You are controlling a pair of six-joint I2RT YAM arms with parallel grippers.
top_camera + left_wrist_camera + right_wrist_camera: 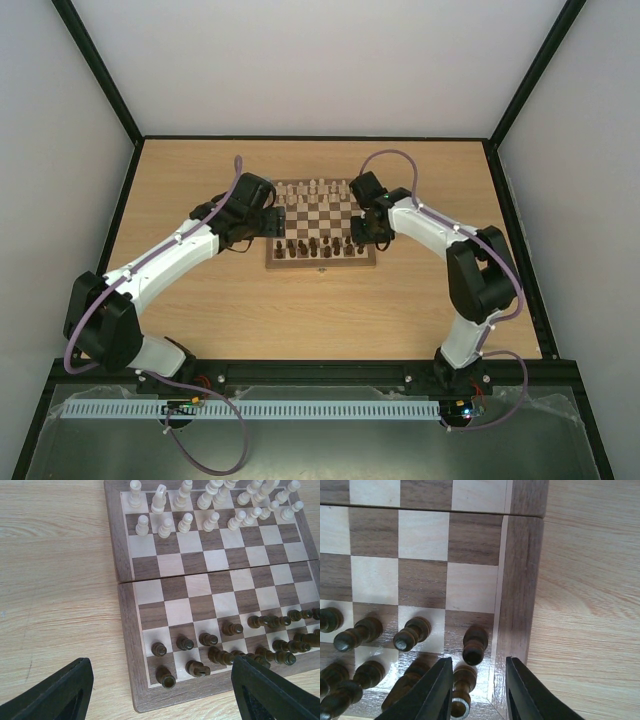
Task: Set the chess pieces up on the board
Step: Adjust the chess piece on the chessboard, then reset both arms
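**right pincer (477, 692) narrow over a corner piece, left pincer (160, 695) wide**

right: jaws narrow, straddling one dark piece (461, 687) at bottom centre of the right wrist view. It stands on the corner square, just beside the frame of the board (517, 580). Piece sits close against the frame-left finger, with a gap on the other side. Can't tell if it's clamped.

left: jaws wide, above the board corner at the bottom of the left wrist view.

chess pieces (185, 643) are on the two lowest rows there. The frame-left ones are upright and those at lower right stand too, seen at a slant. cream-white pieces (186, 522) stand upright along the top. Board rests on the bench (55, 580).
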